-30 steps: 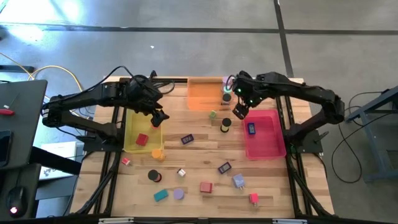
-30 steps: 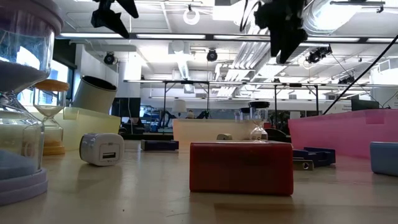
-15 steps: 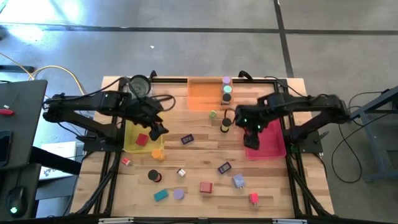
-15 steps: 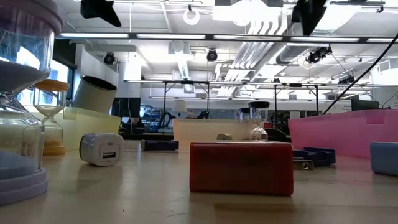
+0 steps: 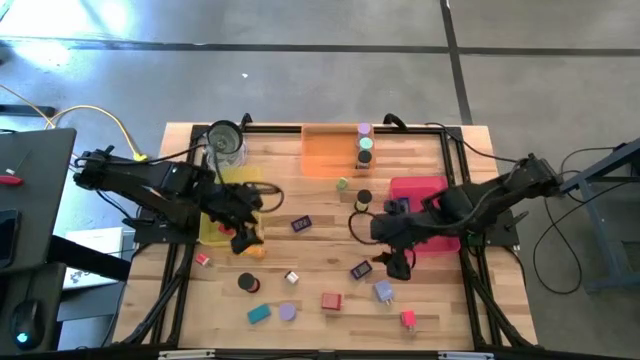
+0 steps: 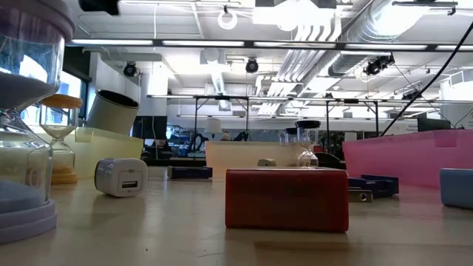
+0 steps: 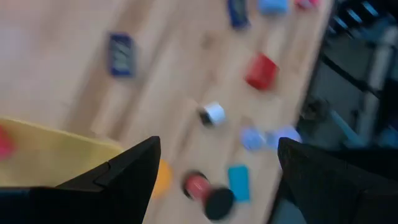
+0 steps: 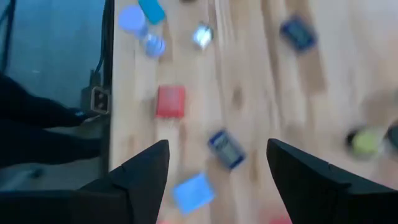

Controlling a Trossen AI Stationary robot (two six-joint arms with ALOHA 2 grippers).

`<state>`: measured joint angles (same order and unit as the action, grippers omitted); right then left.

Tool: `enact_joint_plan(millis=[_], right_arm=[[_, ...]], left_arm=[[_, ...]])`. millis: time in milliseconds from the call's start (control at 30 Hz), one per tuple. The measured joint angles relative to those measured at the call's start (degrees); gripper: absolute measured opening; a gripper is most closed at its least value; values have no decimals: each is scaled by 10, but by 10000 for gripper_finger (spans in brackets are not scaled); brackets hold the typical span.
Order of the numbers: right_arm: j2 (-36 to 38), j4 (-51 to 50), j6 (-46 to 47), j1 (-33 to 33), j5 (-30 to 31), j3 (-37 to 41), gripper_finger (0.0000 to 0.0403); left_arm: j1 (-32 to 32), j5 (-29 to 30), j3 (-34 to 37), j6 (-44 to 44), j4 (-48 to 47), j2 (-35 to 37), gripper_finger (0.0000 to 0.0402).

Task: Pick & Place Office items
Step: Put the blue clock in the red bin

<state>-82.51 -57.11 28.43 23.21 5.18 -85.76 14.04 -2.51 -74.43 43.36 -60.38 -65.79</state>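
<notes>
My left gripper [image 5: 245, 235] is open and empty above the near right corner of the yellow tray [image 5: 212, 205]. Its wrist view [image 7: 217, 146] looks past an orange cylinder [image 7: 161, 177], a black cylinder [image 7: 211, 198], a white cube [image 7: 213, 114] and a teal block [image 7: 238, 182]. My right gripper [image 5: 395, 262] is open and empty above the table, just right of a dark-blue block [image 5: 361, 269]. Its wrist view [image 8: 217, 146] shows that block [image 8: 227, 149], a lavender block [image 8: 193, 191] and a red block [image 8: 170, 101]. All lie flat on the wood. Only the tip of my left gripper shows in the low view.
A pink tray [image 5: 432, 190] stands at the right and an orange tray [image 5: 325, 152] at the far edge, with cylinders [image 5: 365, 145] beside it. A glass jar [image 5: 226, 143] stands far left. More pieces lie near the front edge, among them a red block [image 6: 287, 198].
My right gripper has swung from over the pink tray's far left corner toward the table's near edge, to the dark-blue block. My left gripper has gone from the yellow tray's far part toward its near right corner. Only my right gripper has left the low view.
</notes>
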Motion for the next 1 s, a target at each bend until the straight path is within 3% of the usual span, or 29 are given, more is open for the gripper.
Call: enact_joint_plan(millis=[233, 700, 1000], right_arm=[[-46, 61, -60, 26, 52, 0, 258], [-200, 9, -89, 30, 19, 0, 258], [-271, 7, -158, 18, -2, 0, 258]], left_arm=[[85, -14, 0, 49, 2, -1, 317], [198, 72, 0, 84, 2, -1, 317], [229, 76, 0, 116, 2, -1, 317]])
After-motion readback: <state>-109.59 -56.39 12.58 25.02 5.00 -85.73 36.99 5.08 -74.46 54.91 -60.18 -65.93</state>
